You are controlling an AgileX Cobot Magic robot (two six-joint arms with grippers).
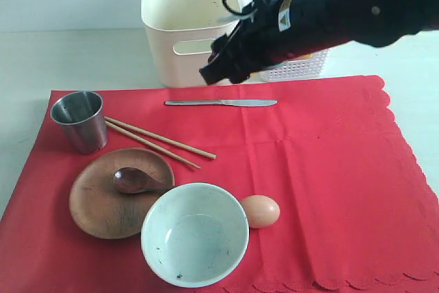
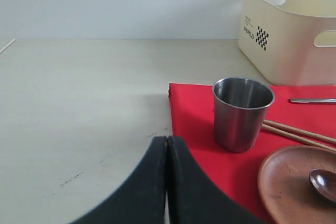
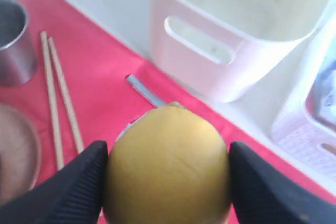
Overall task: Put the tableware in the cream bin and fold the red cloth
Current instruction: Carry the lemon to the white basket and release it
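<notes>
The red cloth (image 1: 329, 169) lies flat over most of the table, with all the tableware on its left half. Behind it stands the cream bin (image 1: 180, 32). Only the left wrist view shows the bin's end wall, printed with a small checkered square and the word "WORLD" (image 2: 255, 36); the smaller lines above it are too fine to read.

The right gripper (image 1: 230, 63) hangs over the cloth's far edge, in front of the bin and the white lattice basket (image 1: 295, 66). Its wrist view shows what the exterior view hides: the fingers (image 3: 73, 187) are spread wide and clamped on a rounded golden-brown piece of food, like a bread roll.

The left gripper (image 2: 167, 182), seen only by its own camera, has its fingers pressed together on nothing, above bare table near the steel cup (image 2: 243, 113).

On the cloth:
- the large pale bowl (image 1: 195, 235), nearest the front, touching the egg (image 1: 260, 211)
- the round brown wooden plate (image 1: 103, 204), with the dark wooden spoon (image 1: 134, 180) on it
- the pair of wooden chopsticks (image 1: 158, 142)
- the metal table knife (image 1: 221, 103)
</notes>
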